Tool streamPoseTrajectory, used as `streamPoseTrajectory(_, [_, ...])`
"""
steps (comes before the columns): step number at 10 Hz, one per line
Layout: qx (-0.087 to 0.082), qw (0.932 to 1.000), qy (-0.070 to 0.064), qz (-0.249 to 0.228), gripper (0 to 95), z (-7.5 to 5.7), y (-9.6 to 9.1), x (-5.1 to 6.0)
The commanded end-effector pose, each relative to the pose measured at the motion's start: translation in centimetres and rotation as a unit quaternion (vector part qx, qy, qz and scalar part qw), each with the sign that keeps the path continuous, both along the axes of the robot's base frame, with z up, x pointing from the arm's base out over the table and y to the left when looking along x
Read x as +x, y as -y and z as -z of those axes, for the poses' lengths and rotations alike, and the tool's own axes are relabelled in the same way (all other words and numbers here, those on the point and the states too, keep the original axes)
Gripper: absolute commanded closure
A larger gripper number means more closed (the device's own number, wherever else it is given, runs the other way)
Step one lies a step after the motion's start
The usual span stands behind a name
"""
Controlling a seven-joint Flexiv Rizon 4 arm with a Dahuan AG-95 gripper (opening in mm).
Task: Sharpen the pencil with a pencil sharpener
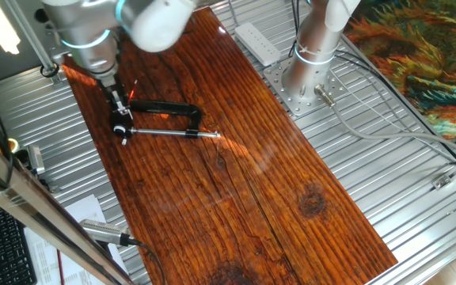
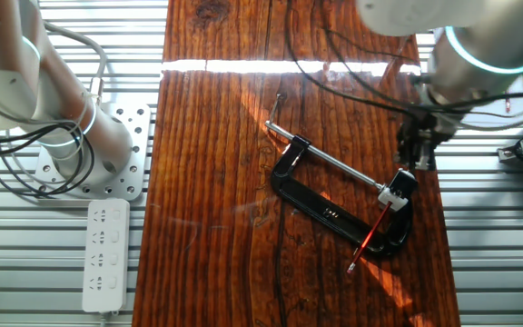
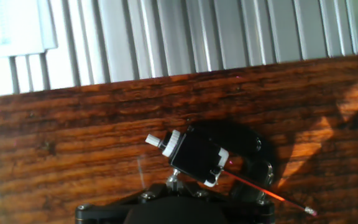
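Note:
The pencil sharpener [image 3: 193, 154] is a small black block with a white knob, lying on the wooden board by the clamp's end. It also shows in one fixed view [image 1: 121, 127] and in the other fixed view [image 2: 399, 187]. A red pencil [image 3: 263, 193] sticks out of it, and it shows in the other fixed view too [image 2: 370, 238]. My gripper [image 3: 174, 182] sits right over the sharpener, with its jaws together well above a short silver stub at the sharpener's near side. The gripper also shows in both fixed views [image 1: 119, 109] [image 2: 415, 162]. The fingers themselves are mostly hidden.
A black C-shaped clamp [image 2: 330, 213] with a long silver screw rod [image 2: 330, 159] lies on the wooden board [image 2: 216, 182]. The board's edge and ribbed metal table [image 3: 197, 37] lie just beyond the sharpener. A second arm's base [image 2: 80, 154] and a power strip [image 2: 104, 250] stand to the side.

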State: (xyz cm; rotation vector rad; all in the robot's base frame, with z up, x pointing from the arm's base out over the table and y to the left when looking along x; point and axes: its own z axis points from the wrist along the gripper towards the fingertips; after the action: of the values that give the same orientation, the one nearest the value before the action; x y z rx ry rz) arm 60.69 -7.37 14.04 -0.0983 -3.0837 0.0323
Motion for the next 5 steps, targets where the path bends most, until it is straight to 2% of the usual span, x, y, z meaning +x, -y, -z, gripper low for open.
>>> streamPoseTrajectory(1, [0.018,0.9998,0.008,0.002,95.0,-0.18,-0.07,0.15])
streamPoseTrajectory(3, [0.018,0.9998,0.003,0.006,95.0,-0.2,-0.07,0.15])
streamPoseTrajectory(5, [0.017,0.9998,0.005,0.006,95.0,-0.2,-0.07,0.15])
